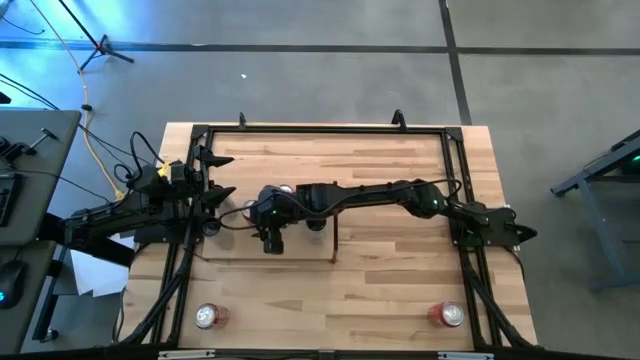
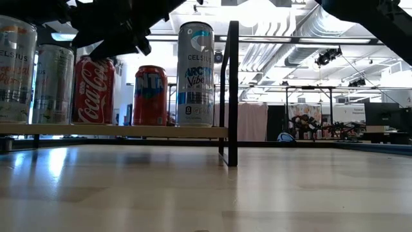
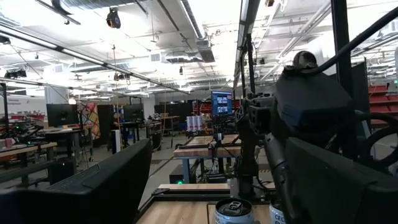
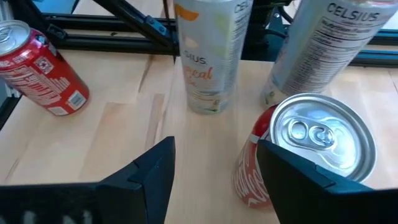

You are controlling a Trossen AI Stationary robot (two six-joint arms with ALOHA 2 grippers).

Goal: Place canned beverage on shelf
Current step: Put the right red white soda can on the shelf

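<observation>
The shelf (image 1: 300, 248) is a pale-wood panel with a dark upright strip (image 2: 232, 90) at its right end. In the low view its board (image 2: 129, 131) carries several upright cans: two Celsius cans at the left, a Coca-Cola can (image 2: 93, 90), a red-and-blue can (image 2: 150, 95) and a Celsius Arctic Vibe can (image 2: 195, 74). My right gripper (image 1: 272, 243) is open just above the Coca-Cola can (image 4: 311, 149), which stands beside one finger (image 4: 298, 186). The low view shows a gap between gripper (image 2: 112, 42) and can top. My left gripper (image 1: 226, 176) is open at the shelf's left end.
Two more cans stand on the tabletop near its front edge, one at the left (image 1: 207, 316) and one at the right (image 1: 447, 315). A black metal frame (image 1: 320, 128) runs around the table. The right arm (image 1: 400, 192) stretches across the middle.
</observation>
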